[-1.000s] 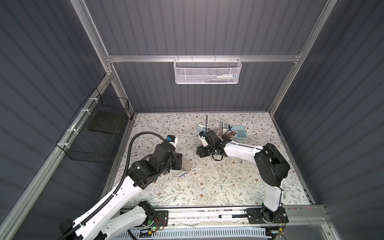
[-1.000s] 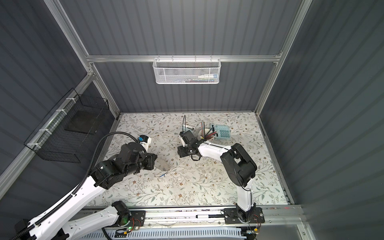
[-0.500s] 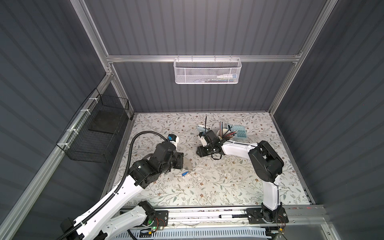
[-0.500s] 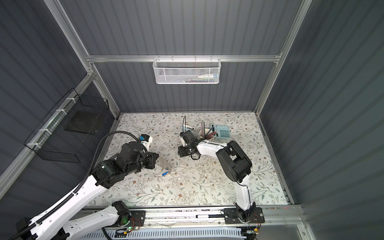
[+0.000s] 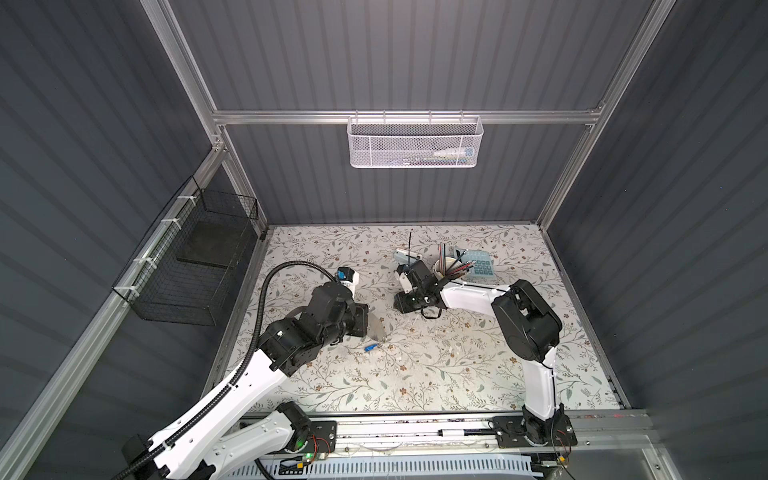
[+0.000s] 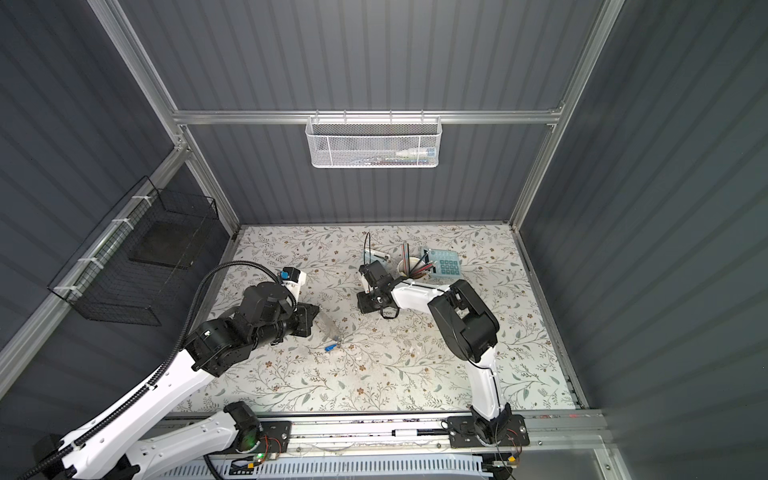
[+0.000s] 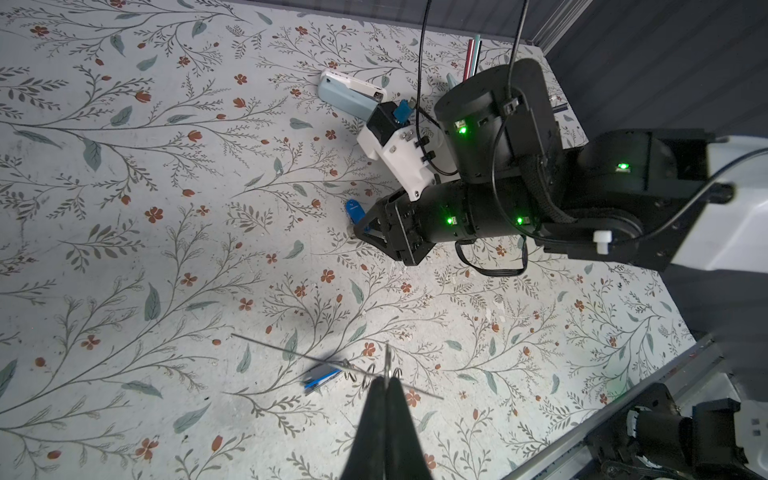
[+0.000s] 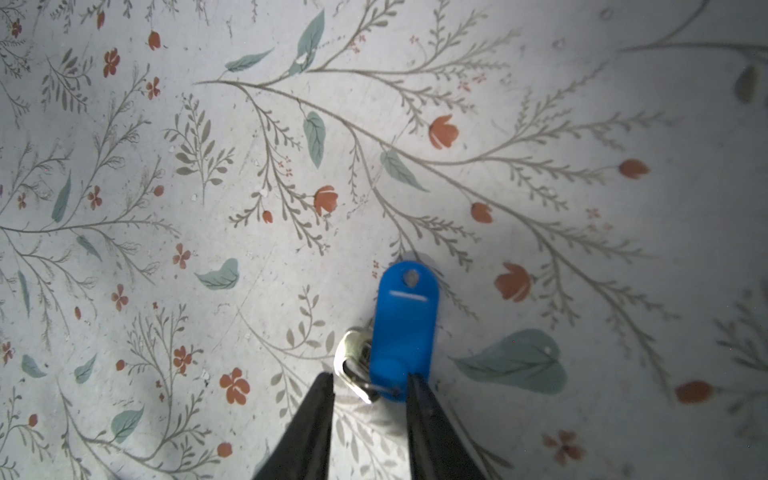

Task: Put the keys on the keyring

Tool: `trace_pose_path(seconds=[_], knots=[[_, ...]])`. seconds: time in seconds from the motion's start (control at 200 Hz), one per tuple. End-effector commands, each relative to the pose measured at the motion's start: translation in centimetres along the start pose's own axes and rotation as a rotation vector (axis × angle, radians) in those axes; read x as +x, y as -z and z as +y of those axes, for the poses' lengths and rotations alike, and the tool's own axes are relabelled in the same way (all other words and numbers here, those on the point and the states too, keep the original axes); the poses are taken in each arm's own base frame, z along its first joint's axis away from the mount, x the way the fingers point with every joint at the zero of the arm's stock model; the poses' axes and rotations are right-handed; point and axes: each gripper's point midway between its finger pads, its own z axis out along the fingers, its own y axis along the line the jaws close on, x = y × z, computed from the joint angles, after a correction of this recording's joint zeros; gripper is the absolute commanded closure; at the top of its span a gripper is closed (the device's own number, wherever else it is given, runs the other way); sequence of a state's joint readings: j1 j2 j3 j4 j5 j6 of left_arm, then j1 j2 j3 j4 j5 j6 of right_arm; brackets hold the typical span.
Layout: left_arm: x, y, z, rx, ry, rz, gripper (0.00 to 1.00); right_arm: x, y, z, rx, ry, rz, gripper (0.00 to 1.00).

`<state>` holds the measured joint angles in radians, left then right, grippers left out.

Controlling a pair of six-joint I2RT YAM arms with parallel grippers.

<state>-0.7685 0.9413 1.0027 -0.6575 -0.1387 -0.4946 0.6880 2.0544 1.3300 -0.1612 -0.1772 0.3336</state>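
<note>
The thin grey keyring (image 7: 291, 352) is pinched by the closed left gripper (image 7: 387, 384); a blue plastic-tagged key (image 8: 405, 328) on the floral mat (image 8: 208, 166) is straddled by the parted right gripper (image 8: 371, 399). Pencils (image 5: 463, 266) are held in a white cup (image 5: 440, 266).

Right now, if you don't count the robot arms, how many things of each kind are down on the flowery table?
1 blue-tagged key
1 pale blue stapler
1 white cup full of pencils
1 calculator
Total: 4
</note>
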Motion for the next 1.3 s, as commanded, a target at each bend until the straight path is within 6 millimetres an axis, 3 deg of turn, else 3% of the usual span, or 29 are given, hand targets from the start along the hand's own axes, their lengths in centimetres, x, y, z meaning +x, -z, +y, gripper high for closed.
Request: trace_pose_path(seconds=[0.0, 0.275, 0.475, 0.665, 0.946, 1.121, 1.296], knots=[[-0.4, -0.1, -0.3, 0.017, 0.005, -0.014, 1.00, 0.3, -0.4, -0.3, 0.006, -0.014, 0.013, 0.71], [-0.6, -0.1, -0.4, 0.020, 0.002, -0.016, 1.00, 0.7, -0.4, -0.5, -0.002, -0.026, 0.016, 0.83], [-0.6, -0.3, -0.4, 0.021, -0.002, -0.012, 1.00, 1.1, 0.6, -0.3, -0.017, -0.033, 0.006, 0.91], [-0.7, -0.3, -0.5, 0.023, -0.006, -0.014, 1.00, 2.3, 1.8, -1.4, 0.006, -0.066, 0.007, 1.00], [-0.7, -0.7, -0.7, 0.029, -0.012, -0.006, 1.00, 5.4, 4.4, -2.8, 0.042, -0.107, -0.011, 1.00], [-0.7, -1.2, -1.3, 0.057, -0.014, -0.001, 1.00, 7.5, 6.0, -5.3, 0.127, -0.162, -0.116, 1.00], [-1.0, -1.5, -2.4, 0.111, -0.025, -0.005, 1.00, 8.7, 6.7, -5.8, 0.118, -0.212, -0.199, 0.98]])
